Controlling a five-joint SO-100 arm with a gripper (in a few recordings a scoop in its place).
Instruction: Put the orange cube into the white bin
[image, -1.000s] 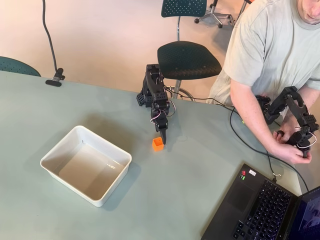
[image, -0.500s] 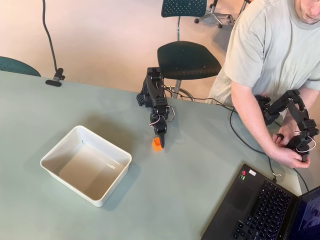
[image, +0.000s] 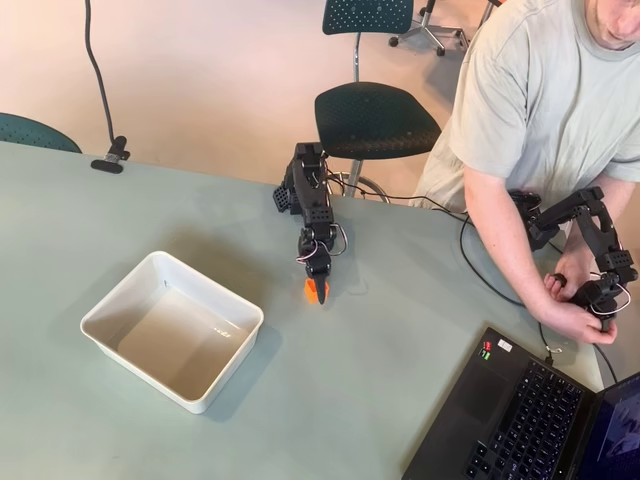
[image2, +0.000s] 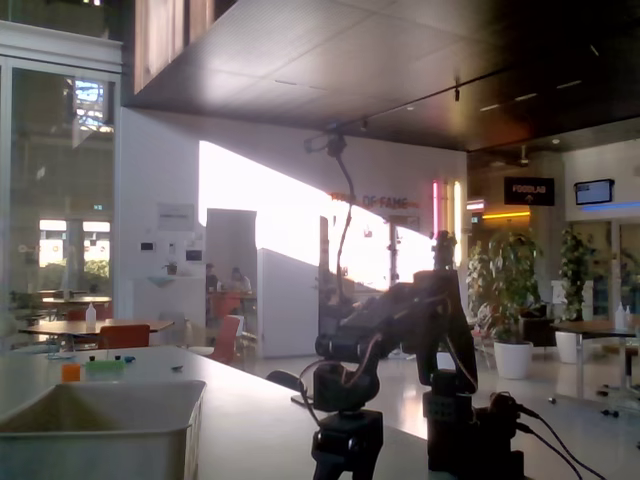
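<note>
- Black arm (image: 308, 205) stands near the far edge of the pale green table (image: 400, 340), reaching down toward the middle of it in the overhead view.
- Gripper (image: 316, 290) tip is down at table level, right over the orange cube (image: 313, 293); fingers sit on either side of it.
- Can't tell if the jaws are actually clamped on the cube or just around it; too small from overhead, & the tip is cut off at the bottom edge in the fixed view.
- Cube is on the table approx. mid-way btwn the far & near edges, partly hidden by the gripper; only an orange sliver shows on its left & lower side.
- White bin (image: 110, 305) sits toward the left part of the table, turned at an angle to the edges, nothing in it; it's well apart from the cube, to the cube's left in the overhead view.
- Fixed view: bin (image2: 100, 425) at bottom left, arm (image2: 400, 360) dark against bright windows, bent forward & down.
- Laptop (image: 520, 420) open at the near right corner of the table.
- Black cable (image: 480, 265) runs across the table's right side.
- Person in a light t-shirt (image: 540, 90) leans in at the far right edge.
- Dark chair (image: 375, 120) behind the table's far edge.
</note>
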